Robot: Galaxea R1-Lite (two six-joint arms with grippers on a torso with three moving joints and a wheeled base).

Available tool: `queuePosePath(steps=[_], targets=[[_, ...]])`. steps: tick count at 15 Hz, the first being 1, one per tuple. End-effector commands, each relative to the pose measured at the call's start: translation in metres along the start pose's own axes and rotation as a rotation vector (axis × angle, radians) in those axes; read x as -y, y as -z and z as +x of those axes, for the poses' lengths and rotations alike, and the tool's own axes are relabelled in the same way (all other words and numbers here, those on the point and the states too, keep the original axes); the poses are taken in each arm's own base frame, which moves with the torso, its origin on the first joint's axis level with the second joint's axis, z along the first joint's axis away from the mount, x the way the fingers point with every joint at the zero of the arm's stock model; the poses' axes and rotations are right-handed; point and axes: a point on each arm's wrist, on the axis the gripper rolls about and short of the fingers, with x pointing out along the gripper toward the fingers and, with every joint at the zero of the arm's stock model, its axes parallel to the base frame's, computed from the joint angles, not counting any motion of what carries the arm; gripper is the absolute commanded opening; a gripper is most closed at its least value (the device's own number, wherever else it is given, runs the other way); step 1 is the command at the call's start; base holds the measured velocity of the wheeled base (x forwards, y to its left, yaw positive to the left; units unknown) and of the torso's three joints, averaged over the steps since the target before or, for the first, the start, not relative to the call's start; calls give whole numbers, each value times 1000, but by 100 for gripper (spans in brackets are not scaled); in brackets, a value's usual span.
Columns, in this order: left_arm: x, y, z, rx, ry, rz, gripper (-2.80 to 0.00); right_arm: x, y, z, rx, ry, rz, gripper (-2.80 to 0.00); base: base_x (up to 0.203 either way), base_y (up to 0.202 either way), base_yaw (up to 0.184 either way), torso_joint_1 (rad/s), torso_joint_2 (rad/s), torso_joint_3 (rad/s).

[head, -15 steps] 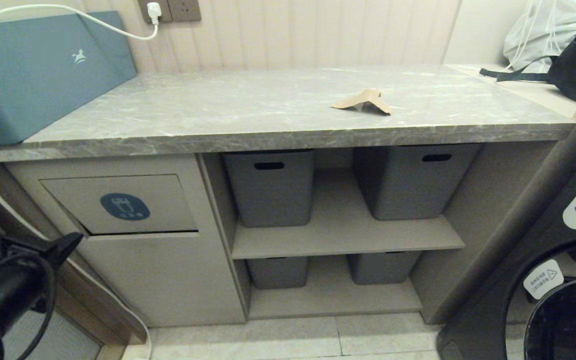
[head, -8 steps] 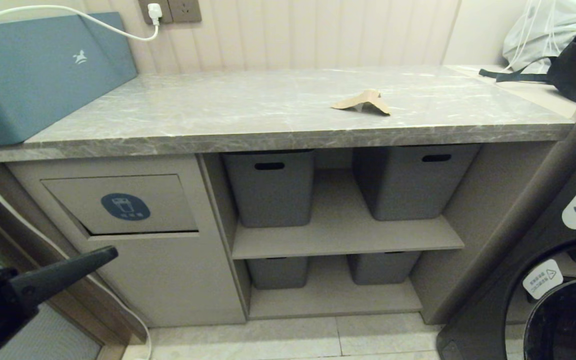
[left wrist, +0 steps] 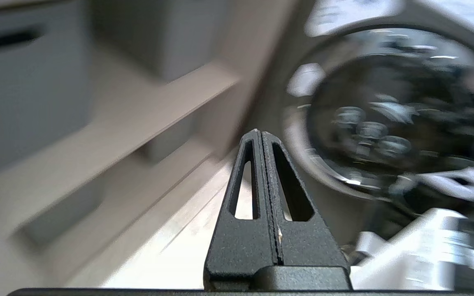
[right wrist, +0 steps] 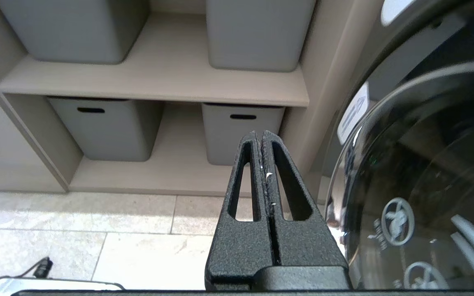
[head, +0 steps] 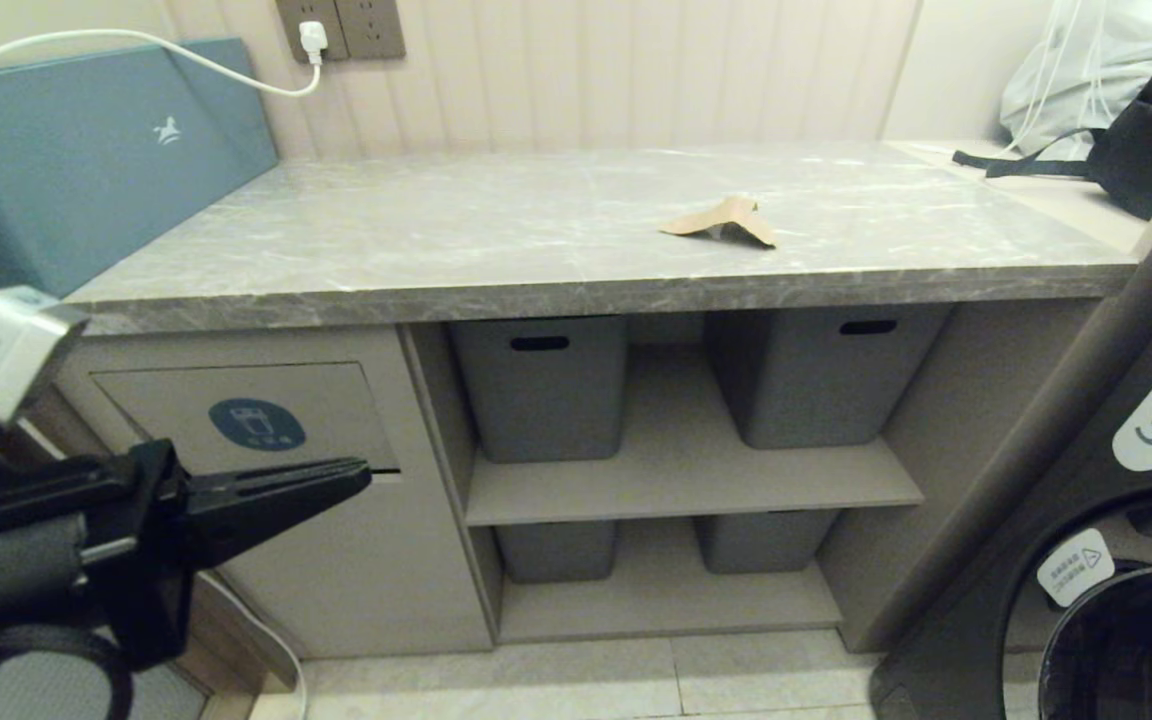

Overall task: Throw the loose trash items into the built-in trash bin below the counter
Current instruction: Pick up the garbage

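The left gripper (head: 361, 470), pressed closed and empty, hovers level before the beige tilting bin flap (head: 246, 415), seemingly to push it, while the tan cardboard scrap (head: 721, 220) lies at two o'clock on the grey marble surface (head: 436, 240).

Soft even indoor light — left wrist view blurred, perhaps by motion

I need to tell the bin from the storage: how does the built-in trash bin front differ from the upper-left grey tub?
The trash bin flap is a flat beige panel set in the cabinet front; the upper-left grey tub is a loose grey box standing on an open shelf. The flap bears a dark blue oval sticker; the tub is plain, with only a dark slot handle. The left gripper points rightward past the flap, not at the tub. Both sit below the counter.
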Motion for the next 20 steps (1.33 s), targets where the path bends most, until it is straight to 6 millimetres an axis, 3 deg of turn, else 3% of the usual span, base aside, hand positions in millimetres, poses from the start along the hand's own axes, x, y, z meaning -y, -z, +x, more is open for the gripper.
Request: queuePosePath(steps=[1,5,8,11,13,15,17,20], targets=[[-10,13,-4,-24,-126,-31,-280,0,0,0,1,-5,-3,-280,0,0,0,156,-408,-248],[-31,42,-62,14,-604,-91,-280,0,0,0,1,-3,-2,-280,0,0,0,192,-463,-269],[-7,89,-100,35,-833,-130,-280,0,0,0,0,0,2,-280,0,0,0,218,-495,-281],[11,122,-109,-29,-892,-141,-280,0,0,0,1,-3,-3,-280,0,0,0,219,-494,-271],[14,139,-114,-189,-1074,-174,-280,0,0,0,0,0,3,-280,0,0,0,93,-204,-107],[21,155,-118,-321,-1136,-242,-280,0,0,0,0,0,3,-280,0,0,0,36,-65,-33],[25,163,-119,-399,-1115,-286,-280,0,0,0,-1,0,0,-280,0,0,0,7,-15,-4],[28,163,-113,-444,-921,-204,-280,0,0,0,1,-4,-2,-280,0,0,0,0,0,0]])
